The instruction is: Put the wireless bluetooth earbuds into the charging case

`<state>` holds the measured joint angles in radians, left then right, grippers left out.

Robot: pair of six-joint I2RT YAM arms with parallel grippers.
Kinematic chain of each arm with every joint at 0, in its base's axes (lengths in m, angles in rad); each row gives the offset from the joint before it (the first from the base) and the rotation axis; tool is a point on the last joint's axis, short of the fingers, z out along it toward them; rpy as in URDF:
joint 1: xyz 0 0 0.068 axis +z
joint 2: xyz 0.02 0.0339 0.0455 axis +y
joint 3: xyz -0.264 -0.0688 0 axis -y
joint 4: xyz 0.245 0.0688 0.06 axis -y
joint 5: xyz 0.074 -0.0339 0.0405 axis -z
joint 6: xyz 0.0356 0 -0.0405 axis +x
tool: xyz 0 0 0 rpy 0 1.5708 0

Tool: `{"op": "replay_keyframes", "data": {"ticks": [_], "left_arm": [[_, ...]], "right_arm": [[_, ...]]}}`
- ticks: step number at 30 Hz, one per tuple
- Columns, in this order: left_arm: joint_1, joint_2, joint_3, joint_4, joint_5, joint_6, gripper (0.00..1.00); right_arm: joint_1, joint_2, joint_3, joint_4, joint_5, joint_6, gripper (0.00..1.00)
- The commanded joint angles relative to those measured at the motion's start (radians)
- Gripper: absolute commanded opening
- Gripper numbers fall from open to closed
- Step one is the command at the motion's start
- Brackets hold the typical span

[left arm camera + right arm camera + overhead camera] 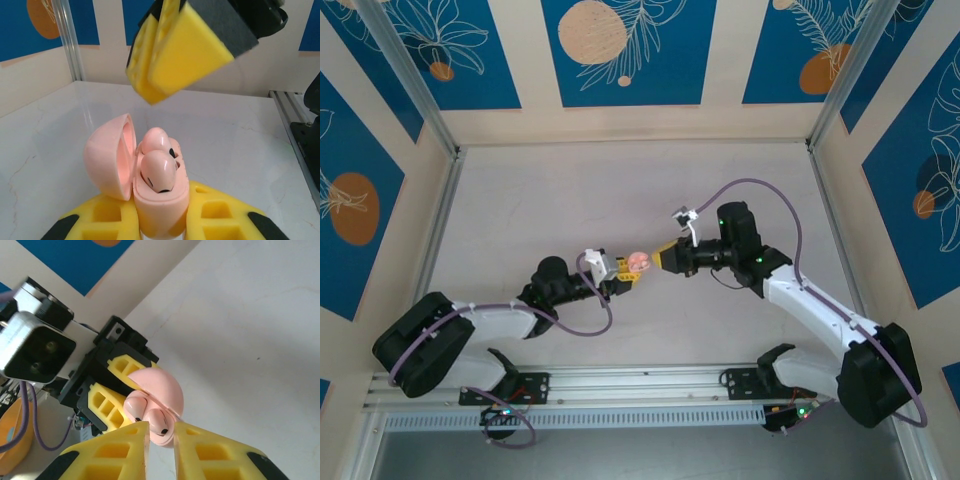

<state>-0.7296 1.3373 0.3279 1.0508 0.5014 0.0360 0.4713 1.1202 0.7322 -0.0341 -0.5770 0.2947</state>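
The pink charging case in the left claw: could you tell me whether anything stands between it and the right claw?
Nothing visible does. The left claw holds the pink case with its lid swung open to one side and both pink earbuds seated. The right claw is right beside the case, its fingertips nearly together, with only open air between them.

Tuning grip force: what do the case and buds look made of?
Case: pale pink, looks like smooth hard plastic with a soft sheen, judging by the glint on its open lid. Buds: same pink, glossier, bright highlights on their domes, probably hard plastic too.
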Motion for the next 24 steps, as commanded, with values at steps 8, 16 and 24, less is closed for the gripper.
{"op": "replay_keyframes", "data": {"ticks": [8, 16, 24], "left_arm": [[-0.007, -0.010, 0.020, -0.008, 0.044, 0.028, 0.09], [-0.008, -0.008, 0.023, -0.011, 0.044, 0.028, 0.09], [-0.007, -0.012, 0.026, -0.018, 0.045, 0.030, 0.09]], "right_arm": [[0.025, -0.001, 0.010, 0.017, -0.069, 0.001, 0.15], [0.059, 0.068, 0.026, 0.000, -0.062, -0.021, 0.12], [0.070, 0.121, 0.036, -0.039, -0.020, -0.051, 0.10]]}}
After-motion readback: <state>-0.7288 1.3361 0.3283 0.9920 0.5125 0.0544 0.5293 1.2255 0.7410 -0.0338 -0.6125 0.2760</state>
